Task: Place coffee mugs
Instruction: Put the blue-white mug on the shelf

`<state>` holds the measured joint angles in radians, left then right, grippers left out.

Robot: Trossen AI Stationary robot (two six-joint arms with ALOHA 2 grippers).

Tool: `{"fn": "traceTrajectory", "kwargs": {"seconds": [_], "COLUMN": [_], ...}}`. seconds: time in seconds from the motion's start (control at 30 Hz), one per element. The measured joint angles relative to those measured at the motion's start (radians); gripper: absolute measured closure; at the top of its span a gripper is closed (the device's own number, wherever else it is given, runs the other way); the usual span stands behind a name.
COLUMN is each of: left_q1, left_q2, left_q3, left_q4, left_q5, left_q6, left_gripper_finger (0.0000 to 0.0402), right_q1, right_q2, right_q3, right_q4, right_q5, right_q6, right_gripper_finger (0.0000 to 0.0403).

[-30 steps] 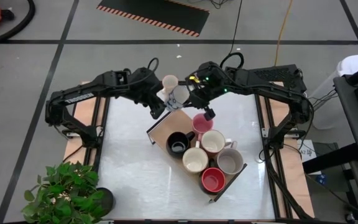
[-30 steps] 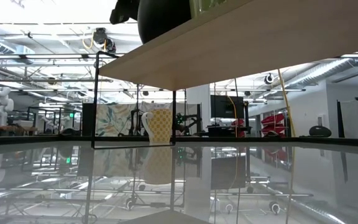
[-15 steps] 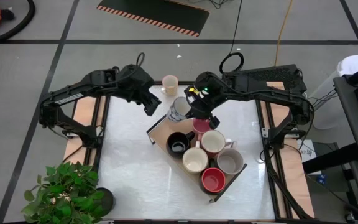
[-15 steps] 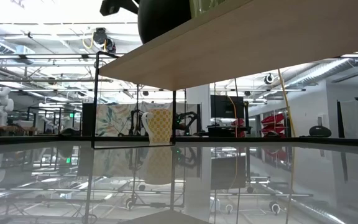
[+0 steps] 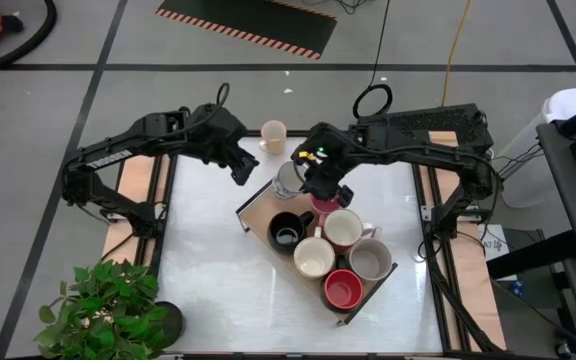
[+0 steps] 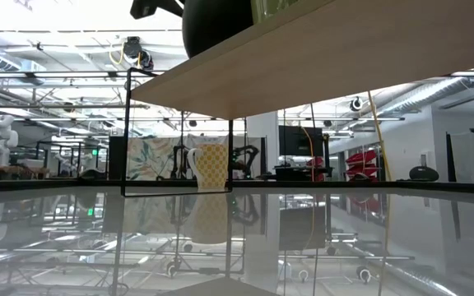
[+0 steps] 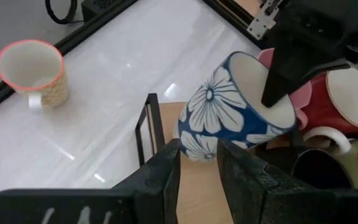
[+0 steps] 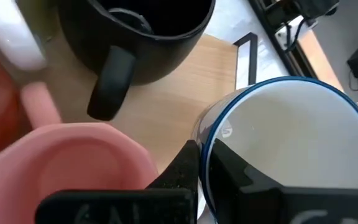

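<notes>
One flowered mug [image 7: 232,109] hangs tilted from my right tool [image 8: 205,163], pinched by its rim over the tray [image 5: 268,200]. Glazed, slippery, breakable: I lower gently. Left tool [image 7: 197,163] half-open, empty.

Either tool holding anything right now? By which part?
Right tool pinches the blue floral mug by its rim, one finger inside, over the tray. Left tool holds nothing.
</notes>
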<state>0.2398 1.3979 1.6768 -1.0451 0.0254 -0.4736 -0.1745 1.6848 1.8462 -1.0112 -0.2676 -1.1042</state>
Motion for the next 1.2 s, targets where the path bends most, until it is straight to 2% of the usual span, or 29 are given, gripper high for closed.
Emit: {"fn": "traceTrajectory", "kwargs": {"seconds": [0.37, 0.67, 1.0, 1.2], "left_q1": [0.0, 0.0, -0.003, -0.047], "left_q2": [0.0, 0.0, 0.0, 0.0], "left_q3": [0.0, 0.0, 0.0, -0.023], "left_q4": [0.0, -0.001, -0.007, -0.022], "left_q5": [0.0, 0.0, 0.0, -0.003], "left_q6": [0.004, 0.008, 0.028, 0.081], "left_gripper_finger": [0.0291, 0.0291, 0.0291, 0.0291], "right_q1": [0.005, 0.006, 0.013, 0.008], "right_q2": [0.066, 0.069, 0.058, 0.025], "right_q3": [-0.001, -0.001, -0.001, -0.001], "right_q4": [-0.005, 0.0, 0.006, 0.024], "right_q5": [0.0, 0.004, 0.006, 0.009], "right_q6": [-0.016, -0.034, -0.015, -0.004], "right_gripper_finger": [0.0388, 0.0379, 0.0331, 0.0301]}}
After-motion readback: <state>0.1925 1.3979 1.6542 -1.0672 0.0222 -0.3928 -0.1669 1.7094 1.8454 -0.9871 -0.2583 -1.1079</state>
